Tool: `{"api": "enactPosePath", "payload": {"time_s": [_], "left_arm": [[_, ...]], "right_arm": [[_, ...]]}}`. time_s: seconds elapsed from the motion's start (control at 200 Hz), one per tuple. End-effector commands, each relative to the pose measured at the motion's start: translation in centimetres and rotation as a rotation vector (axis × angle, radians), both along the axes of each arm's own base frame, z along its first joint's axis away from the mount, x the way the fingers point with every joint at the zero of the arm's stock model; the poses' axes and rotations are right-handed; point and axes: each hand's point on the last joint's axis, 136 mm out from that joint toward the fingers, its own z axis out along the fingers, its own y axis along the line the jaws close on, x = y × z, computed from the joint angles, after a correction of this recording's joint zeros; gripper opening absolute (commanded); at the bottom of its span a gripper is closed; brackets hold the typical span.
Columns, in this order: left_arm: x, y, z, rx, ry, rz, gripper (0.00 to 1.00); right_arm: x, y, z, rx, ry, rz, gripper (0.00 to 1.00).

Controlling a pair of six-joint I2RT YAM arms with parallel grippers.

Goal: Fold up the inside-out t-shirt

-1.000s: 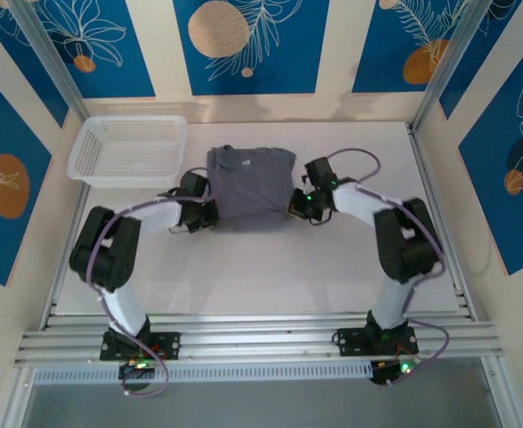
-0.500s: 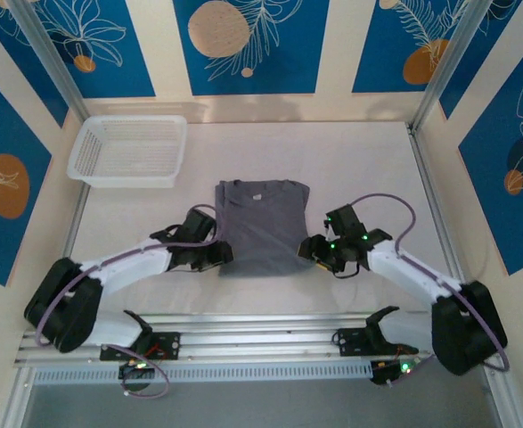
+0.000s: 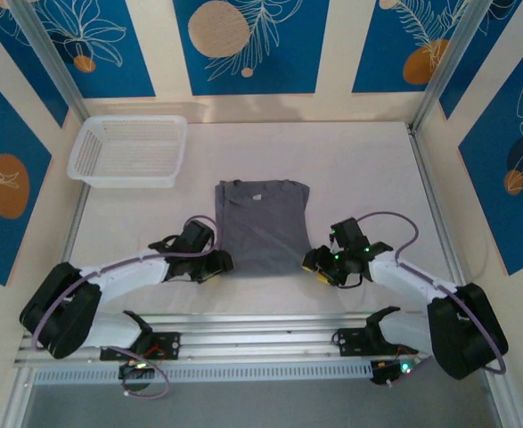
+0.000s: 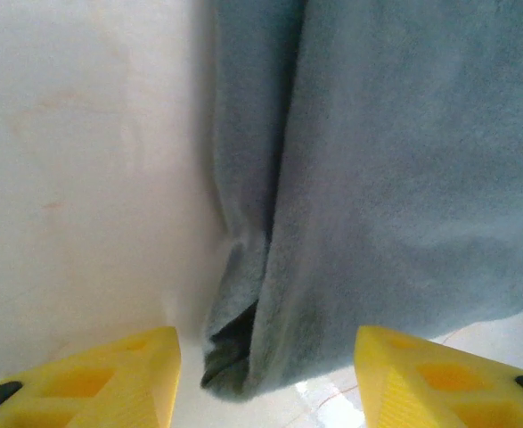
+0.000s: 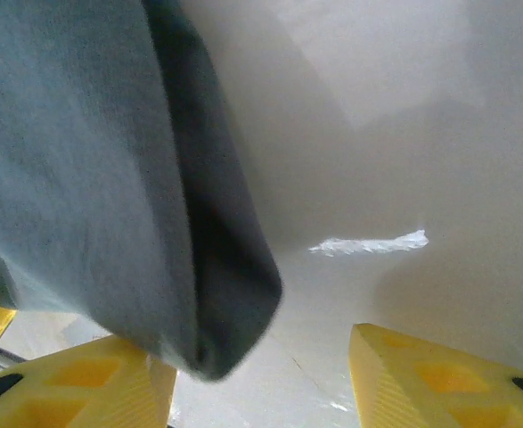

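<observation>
Overhead view: slate-grey t-shirt (image 3: 263, 227) folded into a tidy rectangle, flat on the white table (image 3: 377, 169), roughly centred from left to right. Collar end turned toward the far wall, with a small pale label just inside the neckline. White mesh basket (image 3: 132, 183) in the far-left corner, well apart from the shirt.

Both arms stretched low across the table from the near edge. Left gripper (image 3: 225, 263) just beside the shirt's near-left corner; right gripper (image 3: 310, 263) mirrored at the near-right corner.

Left wrist view: left gripper (image 4: 265, 374) with yellow fingers (image 4: 127, 374) spread apart at moderate width. Folded side edge of the t-shirt (image 4: 404, 178) running down into the gap, its rumpled corner between the fingers, clear of both and not pinched.

Right wrist view: right gripper (image 5: 257, 366) likewise parted at moderate width, clamping nothing. Thick, rounded fold of the t-shirt (image 5: 83, 160) close over the left-hand yellow finger (image 5: 110, 374) — touching or just above, impossible to tell. Bare glossy table in front of the other finger.
</observation>
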Motion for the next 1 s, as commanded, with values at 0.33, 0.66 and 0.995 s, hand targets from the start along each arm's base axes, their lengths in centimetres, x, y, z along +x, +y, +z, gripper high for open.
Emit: {"api": "enactPosePath", "payload": {"time_s": [0.33, 0.66, 0.995], "left_arm": [[0.5, -1.7, 0.1, -0.086, -0.015, 0.032, 0.0], [-3.0, -1.0, 2.8, -0.052, -0.055, -0.034, 0.0], [4.6, 0.7, 12.2, 0.033, -0.306, 0.124, 0.0]], "right_arm": [[2.4, 1.7, 0.5, 0.057, -0.041, 0.004, 0.09], [-3.6, -0.3, 2.3, -0.035, -0.067, 0.009, 0.0], [4.8, 1.0, 10.7, -0.007, -0.268, 0.022, 0.0]]}}
